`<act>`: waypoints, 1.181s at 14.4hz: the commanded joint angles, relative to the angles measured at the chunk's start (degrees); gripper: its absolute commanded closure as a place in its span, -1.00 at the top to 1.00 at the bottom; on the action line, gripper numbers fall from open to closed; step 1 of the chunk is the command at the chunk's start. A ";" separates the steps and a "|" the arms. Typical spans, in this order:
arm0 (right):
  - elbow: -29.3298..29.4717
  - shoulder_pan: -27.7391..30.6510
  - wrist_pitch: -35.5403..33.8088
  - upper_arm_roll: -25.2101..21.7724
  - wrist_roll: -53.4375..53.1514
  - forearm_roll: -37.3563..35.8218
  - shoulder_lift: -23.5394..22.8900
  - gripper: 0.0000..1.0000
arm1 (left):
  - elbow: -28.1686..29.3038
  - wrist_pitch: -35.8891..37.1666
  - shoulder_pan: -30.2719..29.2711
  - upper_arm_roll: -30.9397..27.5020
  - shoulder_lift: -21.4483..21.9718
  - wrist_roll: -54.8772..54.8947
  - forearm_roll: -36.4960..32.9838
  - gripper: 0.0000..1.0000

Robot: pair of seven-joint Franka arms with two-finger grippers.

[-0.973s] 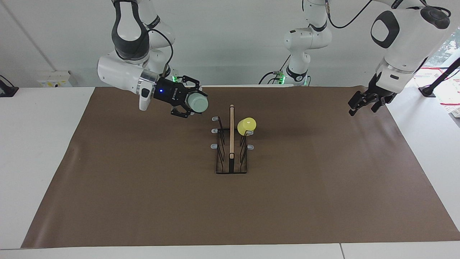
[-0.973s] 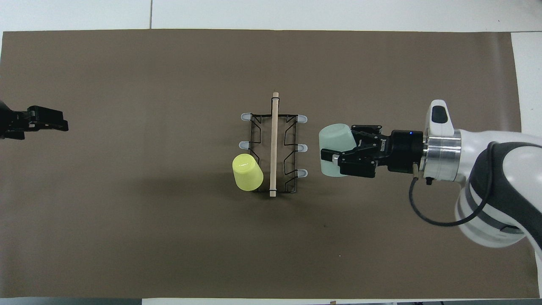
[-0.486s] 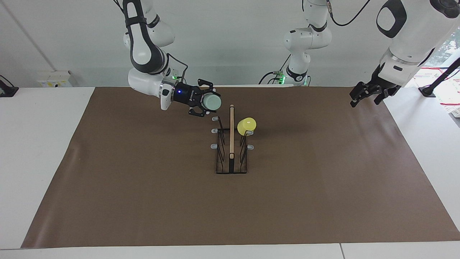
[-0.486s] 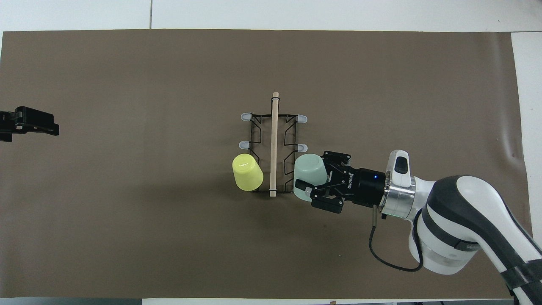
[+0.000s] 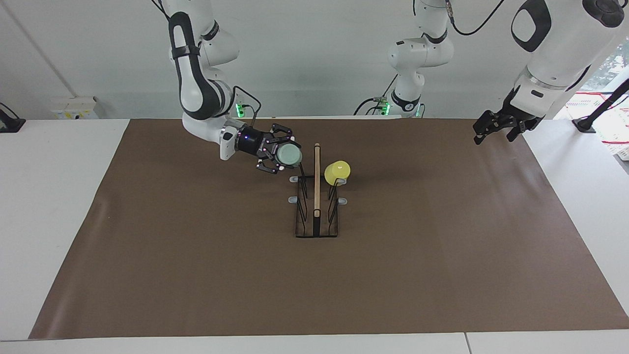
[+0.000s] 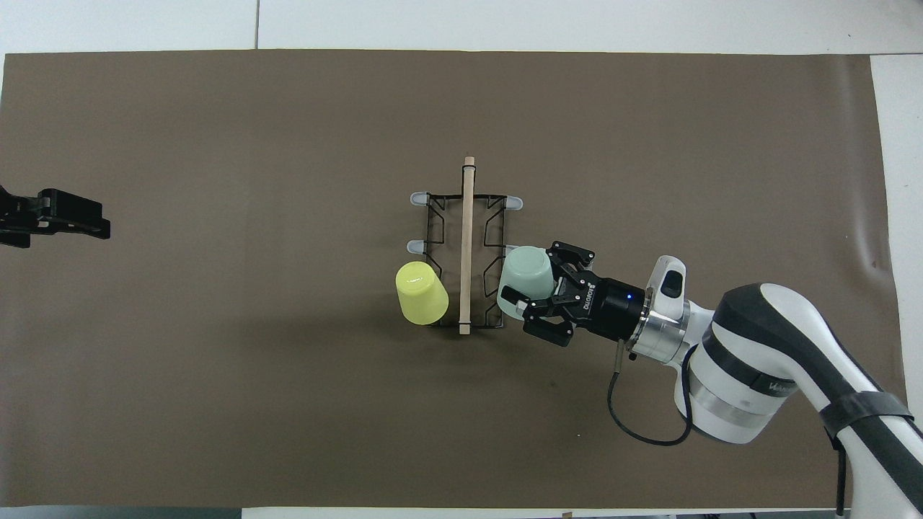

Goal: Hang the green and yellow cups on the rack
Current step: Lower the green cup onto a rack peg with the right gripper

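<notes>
At the rack (image 5: 316, 206), robots' end: right tool (image 5: 276, 155) grips green cup (image 5: 288, 155), tipped sideways against the nearest prong on its side; yellow cup (image 5: 337, 171) hung opposite; left tool (image 5: 495, 129) idle, fingers open.

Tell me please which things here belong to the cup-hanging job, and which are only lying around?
Part of the job:
- green cup, held in the right claw at the rack
- yellow cup, already on a prong
- rack

Only around:
- brown mat covering the table
- left claw, waiting over the mat's edge
</notes>
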State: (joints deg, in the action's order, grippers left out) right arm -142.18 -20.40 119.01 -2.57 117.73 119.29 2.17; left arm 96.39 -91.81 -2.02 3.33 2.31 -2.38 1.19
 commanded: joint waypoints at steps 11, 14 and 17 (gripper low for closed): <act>-1.78 -4.39 0.35 0.28 9.52 5.07 -4.72 -1.00 | -0.24 0.67 -0.44 -0.25 0.24 0.53 -1.02 1.00; -3.63 -4.22 -0.35 0.28 13.39 5.07 -5.51 -1.00 | -0.24 0.67 -0.44 -0.25 0.24 0.53 -1.02 1.00; -3.72 -4.13 -0.44 0.28 13.40 5.07 -5.60 -1.00 | -0.24 0.67 -0.17 -0.25 0.24 0.53 -1.02 1.00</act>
State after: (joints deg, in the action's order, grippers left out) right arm -144.38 -24.37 119.27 -2.59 130.05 123.52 -3.70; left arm 96.39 -91.70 -2.45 3.16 2.31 -2.11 1.04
